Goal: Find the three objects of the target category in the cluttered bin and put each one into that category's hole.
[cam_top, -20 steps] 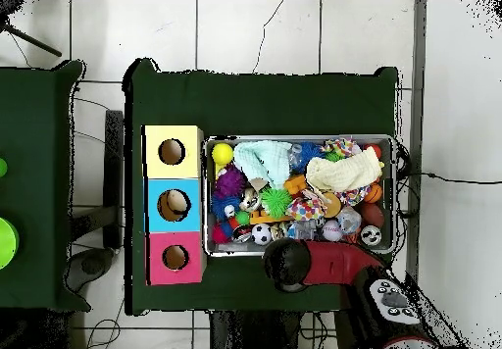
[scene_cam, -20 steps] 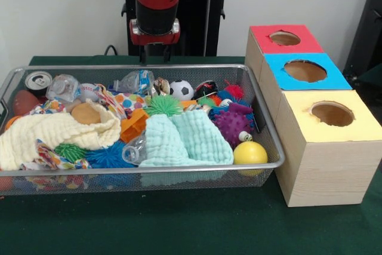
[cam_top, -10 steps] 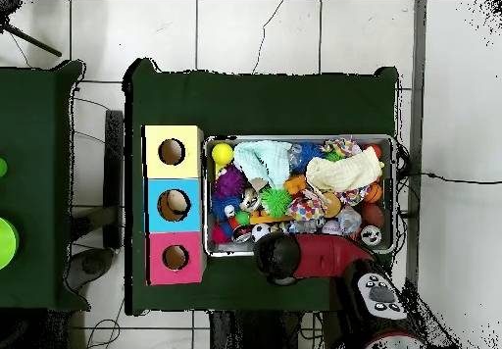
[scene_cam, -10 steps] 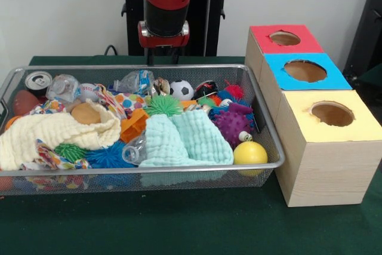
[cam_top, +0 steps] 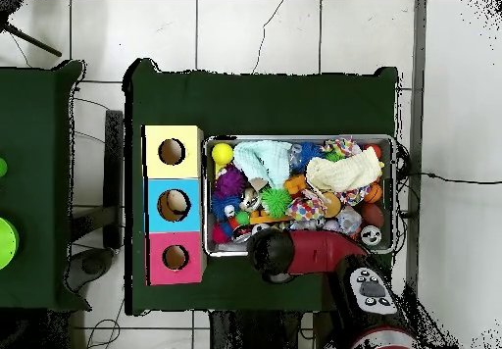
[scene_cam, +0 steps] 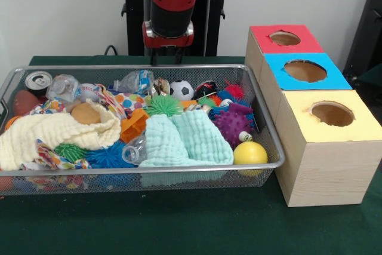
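Note:
A wire mesh bin [scene_cam: 149,170] is packed with clutter: a yellow ball [scene_cam: 250,153], a soccer ball [scene_cam: 181,89], a purple spiky ball [scene_cam: 231,125], a green spiky ball [scene_cam: 163,106], a baseball [scene_cam: 88,92], a crushed can [scene_cam: 38,80], a mint cloth [scene_cam: 179,138] and a cream cloth [scene_cam: 54,132]. My gripper [scene_cam: 166,58] hangs just behind the bin's far rim, above the soccer ball's side, open and holding nothing. In the overhead view the red arm [cam_top: 314,252] covers the gripper at the bin's lower edge [cam_top: 294,138].
To the right of the bin stands a wooden block with three holed tops: red [scene_cam: 262,34], blue [scene_cam: 280,79] and yellow [scene_cam: 298,123]. Overhead, the blue box [cam_top: 155,205] has something tan inside its hole. Green cloth covers the table [scene_cam: 179,225].
The arm has shifted right in the front view, from over the plastic bottle toward the soccer ball. Overhead, its head has crept over the bin's edge. The bin's contents have not moved.

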Robot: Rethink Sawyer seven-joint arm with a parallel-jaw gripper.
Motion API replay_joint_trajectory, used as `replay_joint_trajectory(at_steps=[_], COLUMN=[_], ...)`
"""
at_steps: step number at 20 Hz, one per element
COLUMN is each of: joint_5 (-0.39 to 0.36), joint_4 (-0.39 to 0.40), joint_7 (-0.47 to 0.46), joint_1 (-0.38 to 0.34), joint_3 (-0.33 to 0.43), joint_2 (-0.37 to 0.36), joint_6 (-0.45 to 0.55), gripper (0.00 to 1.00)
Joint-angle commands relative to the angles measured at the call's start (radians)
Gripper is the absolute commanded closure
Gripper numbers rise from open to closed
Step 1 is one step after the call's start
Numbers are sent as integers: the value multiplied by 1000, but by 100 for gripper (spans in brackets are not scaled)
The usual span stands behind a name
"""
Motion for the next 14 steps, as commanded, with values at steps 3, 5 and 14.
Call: replay_joint_trajectory(at_steps=[3,5,14], joint_5=[59,55,37], joint_4=[-188,-191,-204], joint_7=[94,93,85], joint_1=[24,31,59], joint_3=[70,63,49], joint_2=[23,5,-47], joint_6=[93,116,182], gripper=[0,0,0])
